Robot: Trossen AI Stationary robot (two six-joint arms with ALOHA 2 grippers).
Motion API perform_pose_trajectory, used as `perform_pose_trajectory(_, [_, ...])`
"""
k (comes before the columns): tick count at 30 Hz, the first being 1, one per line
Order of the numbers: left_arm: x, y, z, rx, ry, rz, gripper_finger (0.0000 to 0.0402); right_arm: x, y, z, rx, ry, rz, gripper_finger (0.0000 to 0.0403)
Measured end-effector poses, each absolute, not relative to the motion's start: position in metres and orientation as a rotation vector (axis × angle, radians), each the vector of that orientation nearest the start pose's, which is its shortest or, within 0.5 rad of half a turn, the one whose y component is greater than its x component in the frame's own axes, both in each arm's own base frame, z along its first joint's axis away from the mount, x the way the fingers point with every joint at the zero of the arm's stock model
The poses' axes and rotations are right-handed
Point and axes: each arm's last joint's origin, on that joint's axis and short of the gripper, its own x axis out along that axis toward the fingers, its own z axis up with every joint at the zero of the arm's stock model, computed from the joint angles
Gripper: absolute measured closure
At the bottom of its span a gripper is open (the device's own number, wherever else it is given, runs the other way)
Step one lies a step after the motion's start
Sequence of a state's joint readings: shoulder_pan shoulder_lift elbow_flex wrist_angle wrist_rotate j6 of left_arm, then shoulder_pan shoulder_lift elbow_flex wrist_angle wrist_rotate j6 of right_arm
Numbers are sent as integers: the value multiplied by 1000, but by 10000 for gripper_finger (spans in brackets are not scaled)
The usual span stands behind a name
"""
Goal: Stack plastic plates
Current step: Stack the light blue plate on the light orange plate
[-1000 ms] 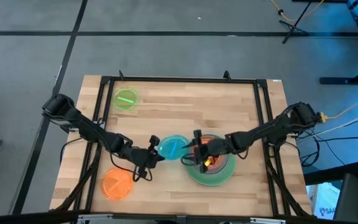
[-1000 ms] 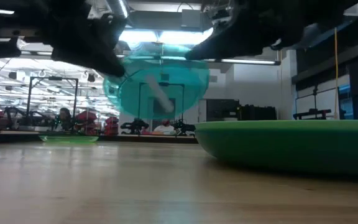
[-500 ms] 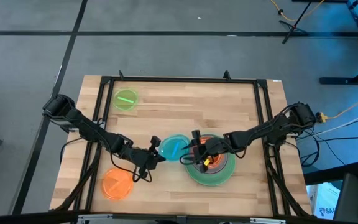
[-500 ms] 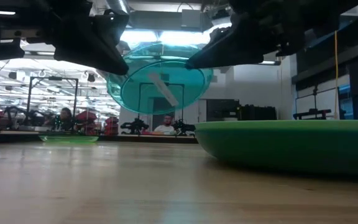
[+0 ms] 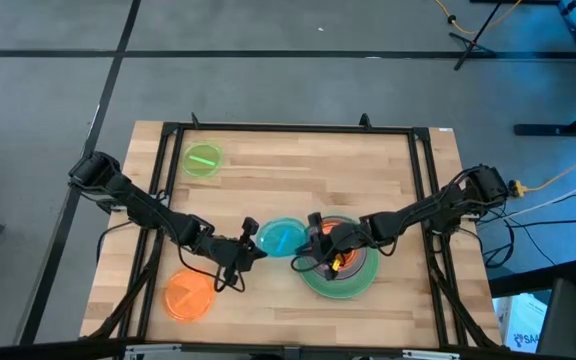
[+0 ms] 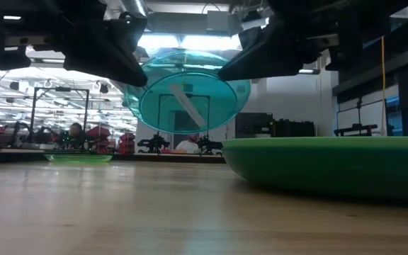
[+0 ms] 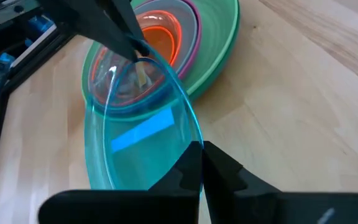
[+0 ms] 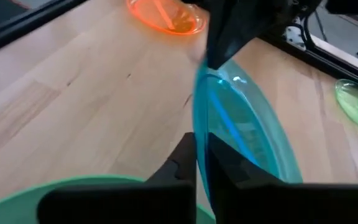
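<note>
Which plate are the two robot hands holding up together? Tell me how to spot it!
Look at the wooden table and find the big green stack of plates near its front. Just left of that stack, the left hand and right hand pinch opposite edges of the see-through teal plate. It is the only plate lifted off the table, and the only blue-green one.

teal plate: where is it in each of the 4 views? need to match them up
High view: small translucent teal plastic plate, table centre, between both grippers.
Low view: same plate tilted, raised off the table, upper centre.
Left wrist view: plate mid-picture, rim pinched in the left gripper.
Right wrist view: plate nearly edge-on, rim in the right gripper.
Shared landmark: large green plate stack, beside it.
</note>
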State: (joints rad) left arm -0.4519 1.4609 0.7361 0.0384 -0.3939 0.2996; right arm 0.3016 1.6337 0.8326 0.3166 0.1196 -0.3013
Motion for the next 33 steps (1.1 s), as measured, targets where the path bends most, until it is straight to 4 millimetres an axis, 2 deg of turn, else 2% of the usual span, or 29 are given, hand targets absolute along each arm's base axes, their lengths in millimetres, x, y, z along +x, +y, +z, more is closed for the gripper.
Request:
perform_pose_trajectory(6, [263,-115,189,572,615,-121,354,321,95,192,-484,431,219,391])
perform_pose_trajectory(14, [252,-129,196,609,573,-26,288,300,105,219,-531,418,185,396])
perform_pose_trajectory(20, [239,-144,198,664,562,9,282,269,121,235,-456,487,183,402])
perform_pose_trajectory(26, [236,-145,197,581,559,75,282,236,134,240,-288,618,198,401])
perform_pose_trajectory(33, [240,-138,196,467,581,85,281,223,136,231,-173,755,148,400])
